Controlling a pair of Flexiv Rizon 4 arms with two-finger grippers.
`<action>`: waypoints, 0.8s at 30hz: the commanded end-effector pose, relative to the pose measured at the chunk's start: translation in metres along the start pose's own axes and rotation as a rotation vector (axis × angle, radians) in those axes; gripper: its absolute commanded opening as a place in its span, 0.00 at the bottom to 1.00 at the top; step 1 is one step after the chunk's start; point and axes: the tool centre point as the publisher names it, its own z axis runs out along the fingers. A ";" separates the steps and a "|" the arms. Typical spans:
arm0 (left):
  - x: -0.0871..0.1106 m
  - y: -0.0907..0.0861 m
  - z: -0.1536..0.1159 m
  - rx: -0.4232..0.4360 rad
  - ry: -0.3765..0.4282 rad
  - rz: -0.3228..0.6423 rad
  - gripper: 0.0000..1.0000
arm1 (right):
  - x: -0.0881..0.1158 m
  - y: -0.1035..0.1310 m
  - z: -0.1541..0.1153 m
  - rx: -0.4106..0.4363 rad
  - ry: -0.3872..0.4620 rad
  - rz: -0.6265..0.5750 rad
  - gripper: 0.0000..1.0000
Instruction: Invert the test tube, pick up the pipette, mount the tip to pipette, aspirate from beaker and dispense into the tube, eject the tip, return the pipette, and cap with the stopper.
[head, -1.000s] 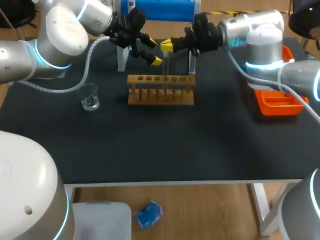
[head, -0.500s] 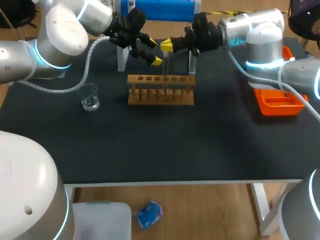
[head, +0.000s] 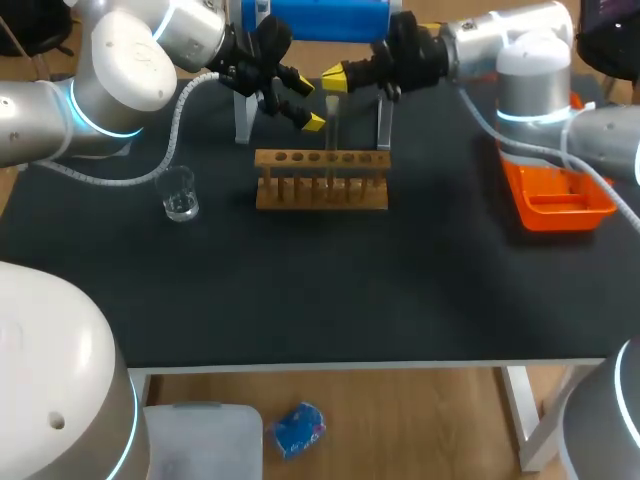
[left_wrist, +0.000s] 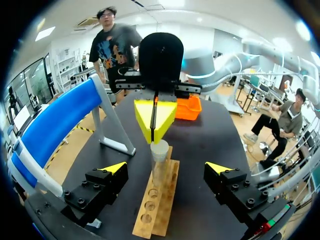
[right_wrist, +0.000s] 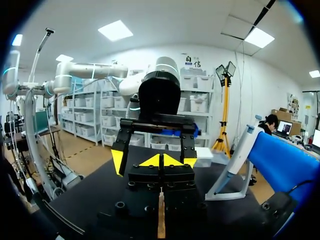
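Head view: left gripper (head: 309, 105) sits at the far side of the black table (head: 400, 290), just left of the test tube (head: 331, 130), its 2 yellow fingers spread wide and holding nothing. Right gripper (head: 334, 80) comes in from the right, its tips closed just above the tube's top. The tube stands upright over the wooden rack (head: 322, 192), its lower end at the row of holes; whether it sits in a hole cannot be told. A glass beaker (head: 180, 194) stands left of the rack, well apart from it. An orange tray (head: 556, 200) lies at the table's right edge. The blue pipette stand (head: 315, 18) is beyond the rack. Left wrist view: this arm's own 2 tips stand far apart on either side of the tube (left_wrist: 159, 162), touching neither it nor the rack (left_wrist: 156, 205) beneath. The right gripper (left_wrist: 155, 122) faces it from ahead, its yellow tips closed together just above the tube's upper end. The tray (left_wrist: 190, 107) shows behind that gripper. Right wrist view: this arm's own tips (right_wrist: 160, 161) are closed together, with a sliver of the rack (right_wrist: 161, 220) below them. The left gripper faces it with its fingers wide apart. The blue stand (right_wrist: 285, 167) lies off to one side.
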 end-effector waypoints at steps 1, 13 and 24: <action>0.000 0.000 0.000 -0.003 0.000 -0.001 1.00 | 0.015 0.021 -0.017 0.072 -0.026 0.003 0.00; 0.000 0.000 0.000 -0.003 0.000 -0.001 1.00 | 0.047 0.021 -0.048 0.338 -0.064 0.049 1.00; 0.007 0.010 -0.020 0.003 -0.080 -0.040 1.00 | 0.062 -0.005 -0.072 0.392 -0.169 0.049 1.00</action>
